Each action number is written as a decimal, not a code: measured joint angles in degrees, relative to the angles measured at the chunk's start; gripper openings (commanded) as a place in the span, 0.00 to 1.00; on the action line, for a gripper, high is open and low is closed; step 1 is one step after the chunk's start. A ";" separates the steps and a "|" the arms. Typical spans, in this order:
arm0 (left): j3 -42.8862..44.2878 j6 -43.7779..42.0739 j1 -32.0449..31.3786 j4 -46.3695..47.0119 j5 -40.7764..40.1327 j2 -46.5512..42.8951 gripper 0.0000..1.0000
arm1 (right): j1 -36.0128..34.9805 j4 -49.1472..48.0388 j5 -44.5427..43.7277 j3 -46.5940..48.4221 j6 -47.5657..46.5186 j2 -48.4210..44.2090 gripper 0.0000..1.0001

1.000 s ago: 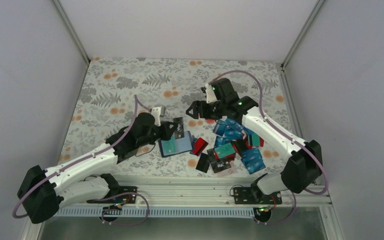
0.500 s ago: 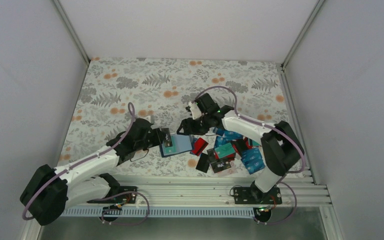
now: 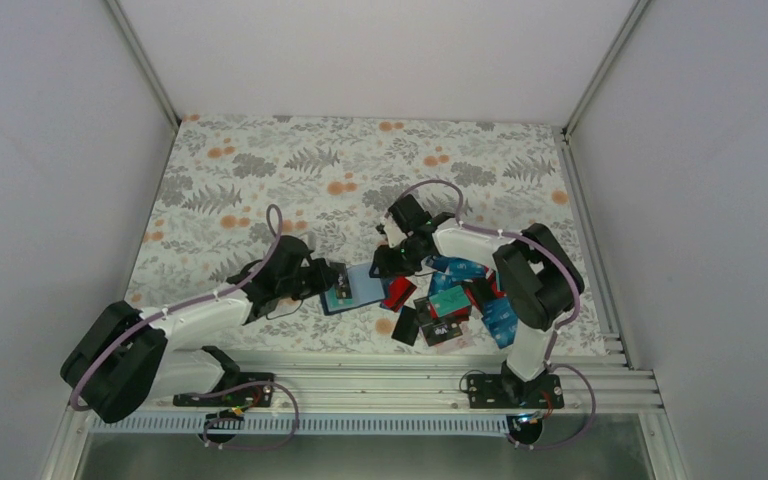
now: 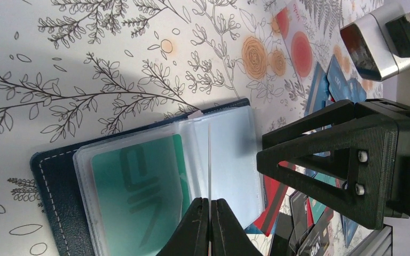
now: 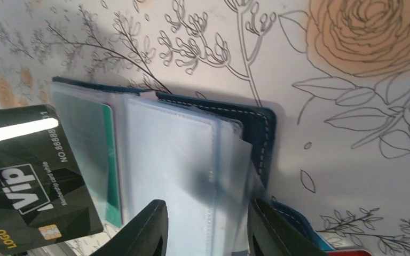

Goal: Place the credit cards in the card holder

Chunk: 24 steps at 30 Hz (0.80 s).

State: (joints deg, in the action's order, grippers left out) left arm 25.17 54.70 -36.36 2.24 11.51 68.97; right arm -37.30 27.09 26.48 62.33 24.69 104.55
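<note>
Top external view: by the desk's (image 3: 260,180) near edge, the credit cards (image 3: 460,300) lie just right of the open card holder (image 3: 362,290). The left claw (image 4: 209,213) clamps a black card (image 5: 26,176); the right claw (image 5: 205,224), half-wide, straddles a clear sleeve (image 5: 171,160). Risk: if the sleeve slips shut, the card jams.

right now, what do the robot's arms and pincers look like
The left arm and right arm have white links with bulky black joints, and a lilac cable loops along each. The left pincer and right pincer are matte black plastic; the right's fingers are hollow triangular frames with small screws.
</note>
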 measured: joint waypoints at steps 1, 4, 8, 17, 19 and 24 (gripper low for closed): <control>-0.02 0.09 0.02 0.22 0.22 0.44 0.02 | 0.13 -0.11 -0.17 -0.28 -0.11 0.00 0.36; -0.28 0.26 0.22 0.87 0.87 1.38 0.02 | 0.31 -0.31 -0.46 -1.42 -0.28 0.00 0.29; -0.98 0.63 0.26 2.21 1.36 2.14 0.02 | 0.33 -0.68 -0.57 -2.58 -0.31 0.07 0.22; -1.14 1.95 0.70 3.23 3.26 4.07 0.02 | 0.35 -2.14 -0.50 -3.41 -0.17 0.09 0.18; -1.14 1.97 1.01 3.23 3.69 4.24 0.02 | 0.37 -2.32 -0.48 -3.52 -0.11 0.09 0.18; -1.29 2.49 1.84 3.56 5.22 6.12 0.02 | 0.37 -2.64 -0.15 -3.74 -0.11 0.09 0.17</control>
State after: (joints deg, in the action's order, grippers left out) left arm 23.88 57.19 -34.52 5.80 16.73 75.09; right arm -36.93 24.45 26.33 58.59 24.58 104.64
